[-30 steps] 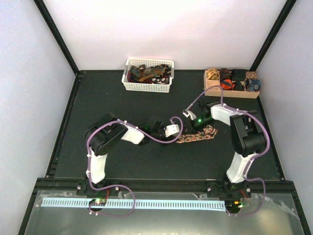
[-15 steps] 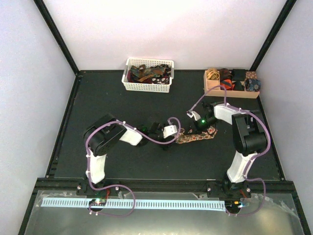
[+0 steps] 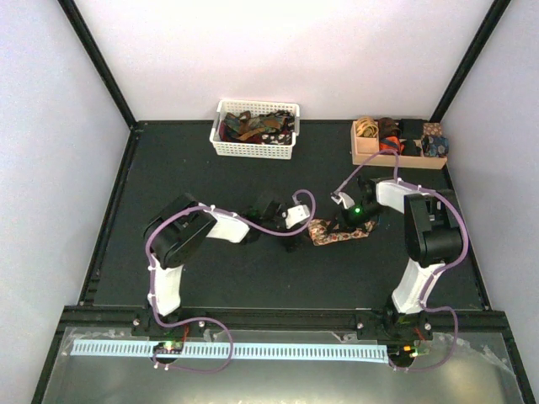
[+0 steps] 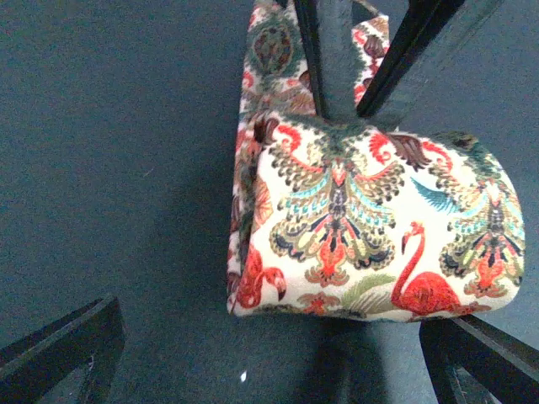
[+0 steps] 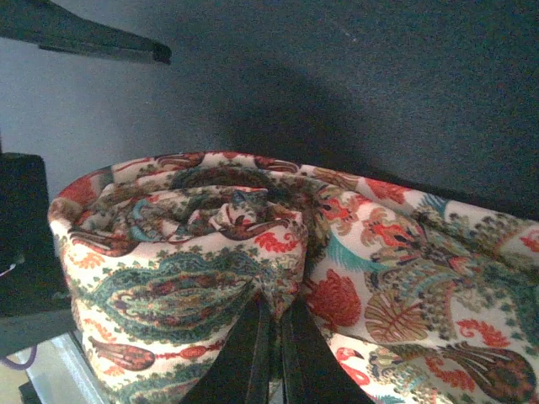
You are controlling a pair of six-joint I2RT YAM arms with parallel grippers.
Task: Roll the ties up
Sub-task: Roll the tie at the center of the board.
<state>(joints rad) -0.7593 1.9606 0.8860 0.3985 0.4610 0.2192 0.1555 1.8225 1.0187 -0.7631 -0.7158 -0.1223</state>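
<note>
A floral red, green and beige fabric necktie (image 4: pixel 370 227) lies partly rolled mid-right on the black table (image 3: pixel 185 168). The right gripper (image 5: pixel 271 341) pinches its fold; the left gripper (image 4: pixel 274 328) is spread wide, near the rolled end.

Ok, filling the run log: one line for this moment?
floral tie partly rolled | right hand shut on it | left hand open beside it
</note>
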